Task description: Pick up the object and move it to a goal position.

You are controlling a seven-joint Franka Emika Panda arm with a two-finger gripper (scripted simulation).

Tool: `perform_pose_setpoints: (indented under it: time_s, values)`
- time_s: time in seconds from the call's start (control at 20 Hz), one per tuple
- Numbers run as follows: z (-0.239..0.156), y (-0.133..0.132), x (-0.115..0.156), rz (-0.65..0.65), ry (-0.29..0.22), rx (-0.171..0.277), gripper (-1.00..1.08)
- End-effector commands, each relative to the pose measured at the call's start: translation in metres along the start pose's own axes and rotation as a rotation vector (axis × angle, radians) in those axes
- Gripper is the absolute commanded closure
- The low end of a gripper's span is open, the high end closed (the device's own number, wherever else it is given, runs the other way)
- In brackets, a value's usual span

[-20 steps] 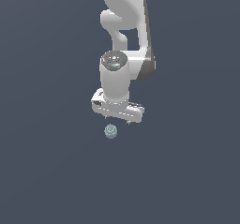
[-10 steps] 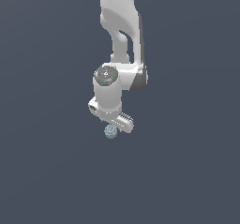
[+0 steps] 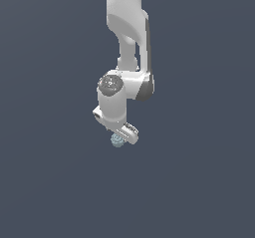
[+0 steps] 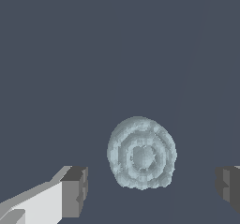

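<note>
The object is a tiny pale blue-grey round knob with concentric ridges, lying on the dark floor. In the exterior view it peeks out just under my white gripper, which hovers right over it. In the wrist view the knob lies between my two fingertips, with gaps on both sides. The gripper is open and touches nothing.
The white arm reaches down from the top of the exterior view. Around it there is only the plain dark grey floor.
The arm has swung and turned, bringing the gripper down over the knob. The knob has not moved.
</note>
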State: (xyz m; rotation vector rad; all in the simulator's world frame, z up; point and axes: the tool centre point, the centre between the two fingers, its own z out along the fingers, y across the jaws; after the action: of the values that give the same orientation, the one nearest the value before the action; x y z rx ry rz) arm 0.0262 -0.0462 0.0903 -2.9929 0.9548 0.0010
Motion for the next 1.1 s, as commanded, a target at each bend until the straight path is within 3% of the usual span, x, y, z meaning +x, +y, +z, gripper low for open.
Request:
perform_pose_setpoints:
  time_s: [0.0,0.75,0.8,1.05]
  values:
    - [0.001,0.0,0.0,0.0,0.0,0.0,-0.92]
    - [0.05,0.0,0.0,0.005,0.001,0.0,-0.92]
    - [0.05,0.0,0.0,0.005,0.001,0.0,1.08]
    - [0.05,0.0,0.0,0.005,0.001,0.0,1.08]
